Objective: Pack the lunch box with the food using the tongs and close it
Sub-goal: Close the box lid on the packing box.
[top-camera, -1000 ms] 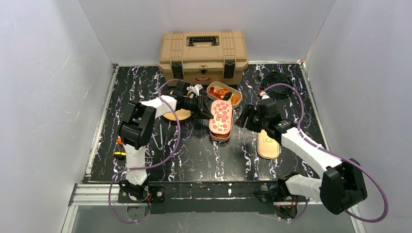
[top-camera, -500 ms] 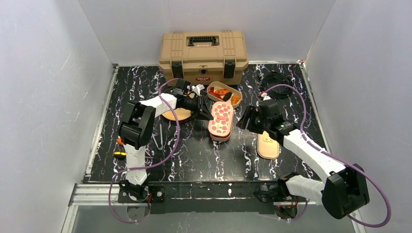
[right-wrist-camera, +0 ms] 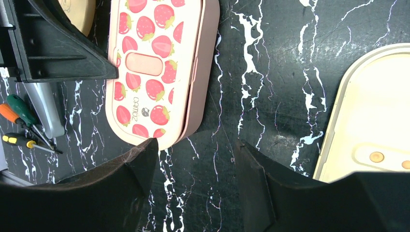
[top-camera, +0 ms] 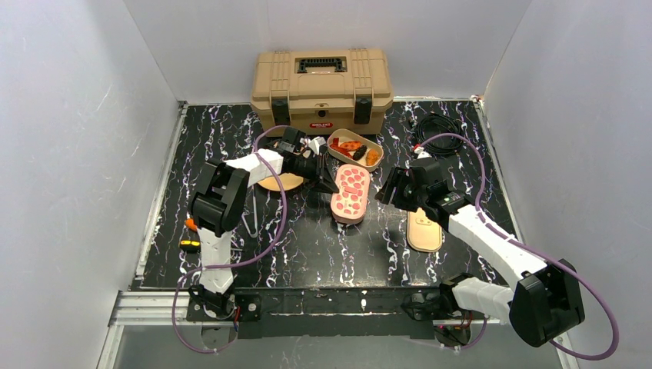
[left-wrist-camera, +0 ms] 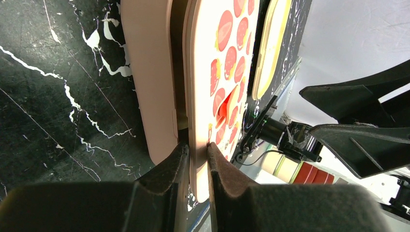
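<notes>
**A:** Left gripper [left-wrist-camera: 197,147] is pinched almost shut on the long side rim of the strawberry-printed pink plastic lid [left-wrist-camera: 212,72]. The plain pink lunch box base [left-wrist-camera: 147,72] lies just outside its jaws, under the lid.

**B:** Thin, stiff, light and slick, I'd say. That pinch could slip, even on a long edge.

**A:** Right gripper [right-wrist-camera: 196,145] gapes wide and empty, with the box end just ahead of its jaws.

**B:** Orange-red food chunks [top-camera: 350,144] and a dark brown piece [top-camera: 359,154] sit in the tan oval tray [top-camera: 330,143], near the left jaws. The box's inside is hidden.
</notes>
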Robot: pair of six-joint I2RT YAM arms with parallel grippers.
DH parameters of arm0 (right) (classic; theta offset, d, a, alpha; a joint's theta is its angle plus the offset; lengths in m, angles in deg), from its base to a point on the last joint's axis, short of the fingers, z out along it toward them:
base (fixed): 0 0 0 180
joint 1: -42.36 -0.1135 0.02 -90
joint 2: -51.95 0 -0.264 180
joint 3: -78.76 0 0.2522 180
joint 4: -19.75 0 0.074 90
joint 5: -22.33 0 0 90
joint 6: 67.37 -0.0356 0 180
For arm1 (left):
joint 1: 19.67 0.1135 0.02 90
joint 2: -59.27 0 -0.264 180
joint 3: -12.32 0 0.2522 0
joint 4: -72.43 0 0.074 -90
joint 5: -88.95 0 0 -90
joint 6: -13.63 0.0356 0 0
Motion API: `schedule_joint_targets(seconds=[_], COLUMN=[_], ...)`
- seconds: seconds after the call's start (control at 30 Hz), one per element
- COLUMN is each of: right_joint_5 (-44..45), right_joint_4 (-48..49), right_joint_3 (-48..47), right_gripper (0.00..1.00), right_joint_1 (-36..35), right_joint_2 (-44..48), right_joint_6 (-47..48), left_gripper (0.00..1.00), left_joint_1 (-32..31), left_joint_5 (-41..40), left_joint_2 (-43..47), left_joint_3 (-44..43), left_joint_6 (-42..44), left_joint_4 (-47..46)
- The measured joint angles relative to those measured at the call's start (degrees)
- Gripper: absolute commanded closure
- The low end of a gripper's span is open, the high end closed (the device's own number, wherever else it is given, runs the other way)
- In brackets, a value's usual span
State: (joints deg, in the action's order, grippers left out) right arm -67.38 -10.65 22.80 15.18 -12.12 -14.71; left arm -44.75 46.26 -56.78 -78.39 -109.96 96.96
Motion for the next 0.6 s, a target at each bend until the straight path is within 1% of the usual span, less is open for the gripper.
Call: schedule_joint_targets(seconds=[0.6], right_joint_5=[-0.02], right_joint_4=[0.02], right_joint_3=[0.00], right_gripper=[0.32], right_joint_1=[0.00], right_joint_2=[0.00], right_joint_6=[-0.02], left_gripper=[1.00], left_joint_1=[-0.59], left_joint_5=[-1.92], left_joint_2=[0.00], left_joint_3=[0.02], left_joint_6=[-1.16], left_joint_4=[-1.77])
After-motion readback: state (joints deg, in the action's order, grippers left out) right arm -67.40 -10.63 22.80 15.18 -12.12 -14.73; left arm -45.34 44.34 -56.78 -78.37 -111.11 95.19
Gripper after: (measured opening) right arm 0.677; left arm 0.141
